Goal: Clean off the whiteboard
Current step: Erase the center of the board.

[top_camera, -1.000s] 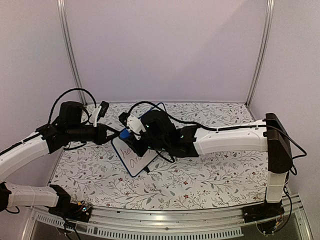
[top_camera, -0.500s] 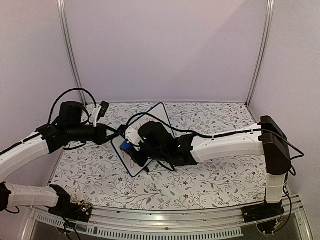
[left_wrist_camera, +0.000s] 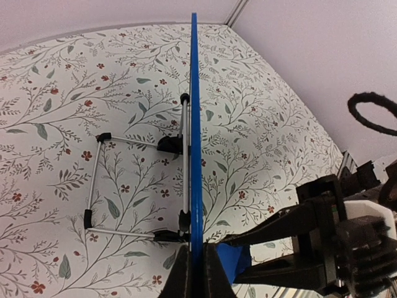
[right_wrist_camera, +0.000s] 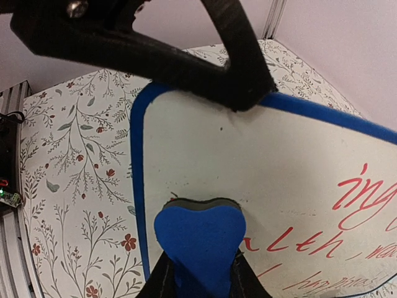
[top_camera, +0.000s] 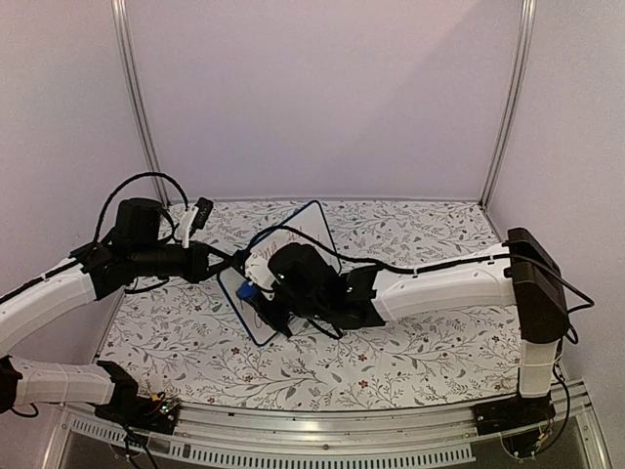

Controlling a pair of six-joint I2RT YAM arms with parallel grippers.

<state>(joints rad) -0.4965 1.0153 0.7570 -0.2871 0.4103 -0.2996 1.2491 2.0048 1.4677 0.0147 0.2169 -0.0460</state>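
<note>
The whiteboard (top_camera: 305, 231) stands tilted on the table, white with a blue edge and red handwriting (right_wrist_camera: 363, 189). My left gripper (top_camera: 226, 264) is shut on its left edge; in the left wrist view the board is edge-on (left_wrist_camera: 194, 118) between the fingers of the left gripper (left_wrist_camera: 197, 259). My right gripper (top_camera: 250, 292) is shut on a blue eraser (right_wrist_camera: 198, 239), which presses against the board face (right_wrist_camera: 248, 149) near its lower left corner. The eraser also shows in the left wrist view (left_wrist_camera: 234, 261). The right arm hides the board's middle in the top view.
A wire stand (left_wrist_camera: 99, 186) with black feet props the board from behind. The table has a floral cloth (top_camera: 410, 352). Metal posts (top_camera: 137, 107) and walls close in the back and sides. The left gripper's black finger (right_wrist_camera: 155, 43) crosses the right wrist view's top.
My right gripper has slid the eraser down the left part of the board, toward its lower corner. The board's top has come into view. The left arm has held still.
</note>
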